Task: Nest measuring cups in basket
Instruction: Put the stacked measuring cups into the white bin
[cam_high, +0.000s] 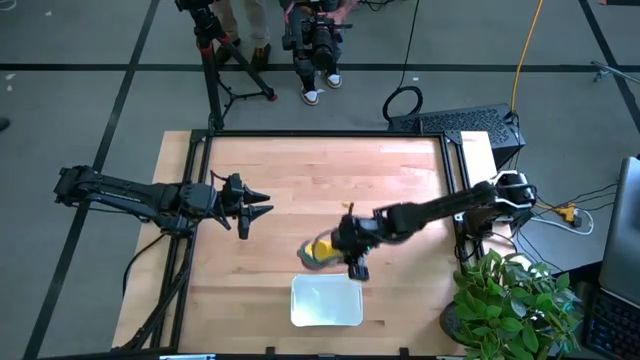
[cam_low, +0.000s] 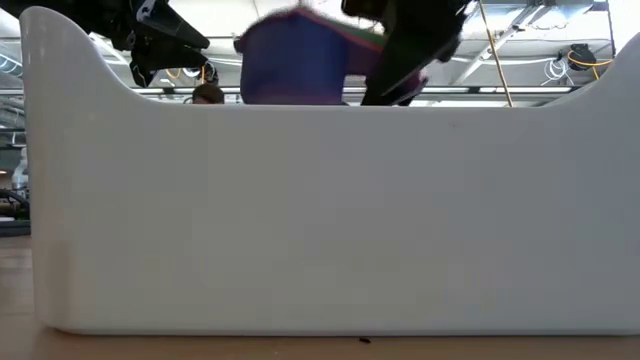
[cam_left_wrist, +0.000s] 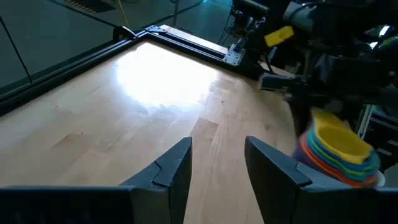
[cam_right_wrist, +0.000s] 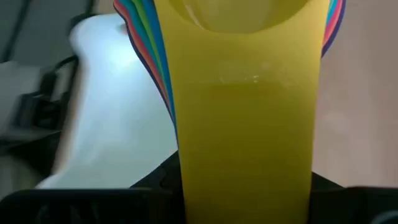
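Observation:
The measuring cups (cam_high: 320, 249) are nested in one stack, yellow innermost, just beyond the far side of the white basket (cam_high: 325, 301). My right gripper (cam_high: 350, 256) is shut on the stack from the table's right side. In the left wrist view the stack (cam_left_wrist: 339, 149) shows its yellow, green, blue and orange rims. The low view shows a blue cup (cam_low: 295, 60) above the basket's wall (cam_low: 320, 220), which hides the stack's base. My left gripper (cam_high: 258, 210) hovers open over the table's left half, away from the cups. My right gripper holds the nested cups by their stacked flat handles; the yellow handle (cam_right_wrist: 245, 124) lies on top, between the two fingers (cam_right_wrist: 155, 183). The fingers come slanting down from the table's right and lie along the handles. The stack is tipped; its base is off the table.
The basket sits near the table's near edge, close below the stack. A black frame (cam_high: 330, 134) borders the wooden table. A potted plant (cam_high: 510, 300) stands off the right near corner. A tripod and a person's feet (cam_high: 320, 85) are beyond the far edge. Bare wood lies between the arms.

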